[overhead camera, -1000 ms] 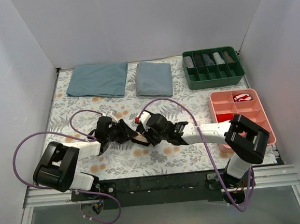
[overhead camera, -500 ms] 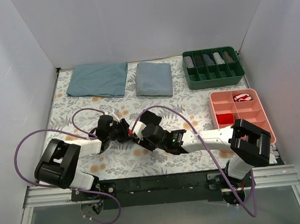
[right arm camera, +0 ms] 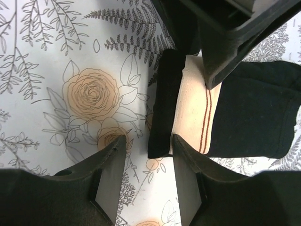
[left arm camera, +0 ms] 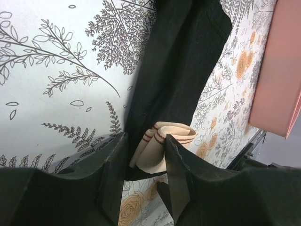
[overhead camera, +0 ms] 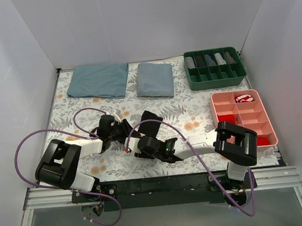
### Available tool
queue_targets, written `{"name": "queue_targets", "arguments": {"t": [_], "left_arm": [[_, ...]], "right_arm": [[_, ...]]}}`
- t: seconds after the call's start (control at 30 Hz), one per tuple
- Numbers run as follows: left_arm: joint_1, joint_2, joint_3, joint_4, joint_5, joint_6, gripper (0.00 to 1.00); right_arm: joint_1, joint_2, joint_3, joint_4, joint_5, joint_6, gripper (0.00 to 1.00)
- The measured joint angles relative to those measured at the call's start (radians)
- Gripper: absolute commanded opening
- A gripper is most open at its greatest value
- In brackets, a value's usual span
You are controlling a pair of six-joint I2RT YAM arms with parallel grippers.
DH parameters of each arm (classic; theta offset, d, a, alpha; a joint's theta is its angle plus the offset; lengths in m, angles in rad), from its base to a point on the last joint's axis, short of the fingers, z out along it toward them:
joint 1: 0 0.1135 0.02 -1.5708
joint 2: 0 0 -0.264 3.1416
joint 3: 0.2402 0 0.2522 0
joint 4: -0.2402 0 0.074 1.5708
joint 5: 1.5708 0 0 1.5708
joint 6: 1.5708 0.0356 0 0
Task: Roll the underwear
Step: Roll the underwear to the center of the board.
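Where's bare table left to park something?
Bare table between the right folded cloth, green tray and pink tray; plus the strip in front of the left folded cloth. Crowded centre: left gripper, right gripper, underwear.

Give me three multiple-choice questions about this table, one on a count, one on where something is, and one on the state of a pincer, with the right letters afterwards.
1. How many blue-grey folded cloths lie on the table?
A: one
B: two
C: four

2. Where are the red rolled garments?
A: in the pink tray
B: on a blue-grey cloth
C: beside the left arm's base

3. The right pincer, next to the underwear, is:
A: open
B: shut on the waistband
C: holding a pen

Answers:
1. B, since two cloths lie side by side along the far edge.
2. A, since the red shows only inside the pink tray's compartments.
3. A, since its fingers stand wide apart in the right wrist view.
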Motion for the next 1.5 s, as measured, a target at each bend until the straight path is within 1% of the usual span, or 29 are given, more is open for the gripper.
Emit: {"name": "queue_targets", "arguments": {"t": [0.17, 0.37, 0.47, 0.5, 0.6, 0.77, 0.9, 0.93, 0.97, 1.03, 1.07, 1.1, 1.17, 1.27, 1.5], "left_arm": [[0.000, 0.005, 0.003, 0.000, 0.006, 0.003, 0.37], [0.000, 0.006, 0.004, 0.001, 0.010, 0.009, 0.38], [0.000, 0.011, 0.008, 0.001, 0.013, 0.010, 0.38], [0.000, 0.013, 0.008, 0.001, 0.014, 0.011, 0.37], [0.000, 0.014, 0.010, 0.001, 0.016, 0.012, 0.38], [0.000, 0.012, 0.010, -0.002, 0.015, 0.012, 0.38], [-0.002, -0.003, 0.010, -0.021, 0.003, 0.011, 0.40], [-0.002, -0.008, 0.010, -0.028, -0.002, 0.011, 0.40], [-0.003, -0.012, 0.010, -0.034, -0.006, 0.012, 0.40], [-0.003, -0.018, 0.010, -0.043, -0.013, 0.012, 0.40], [-0.003, -0.019, 0.011, -0.047, -0.014, 0.012, 0.40], [-0.003, -0.020, 0.012, -0.050, -0.015, 0.012, 0.40], [-0.003, -0.020, 0.014, -0.053, -0.015, 0.012, 0.40], [-0.003, -0.019, 0.017, -0.058, -0.015, 0.013, 0.40], [-0.003, 0.002, 0.041, -0.077, -0.008, 0.013, 0.41]], "right_arm": [[0.005, 0.032, 0.016, 0.027, 0.042, -0.028, 0.48], [0.005, 0.048, 0.016, 0.053, 0.075, -0.044, 0.43], [0.005, 0.051, 0.010, 0.068, 0.089, -0.046, 0.36], [0.005, 0.052, 0.006, 0.073, 0.091, -0.048, 0.31], [0.005, 0.051, -0.004, 0.092, 0.095, -0.053, 0.23], [0.004, 0.052, -0.004, 0.096, 0.088, -0.056, 0.14], [-0.004, 0.051, -0.004, 0.097, 0.062, -0.053, 0.12], [-0.007, 0.051, -0.003, 0.097, 0.055, -0.051, 0.14], [-0.011, 0.051, -0.001, 0.097, 0.047, -0.048, 0.25], [-0.018, 0.050, 0.000, 0.098, 0.032, -0.039, 0.33], [-0.021, 0.050, 0.000, 0.098, 0.025, -0.036, 0.39], [-0.022, 0.048, 0.000, 0.097, 0.019, -0.033, 0.41], [-0.022, 0.043, -0.001, 0.095, 0.018, -0.027, 0.48], [-0.024, 0.022, -0.005, 0.074, 0.019, -0.021, 0.52], [-0.023, -0.016, -0.014, 0.059, 0.042, -0.051, 0.53]]}}
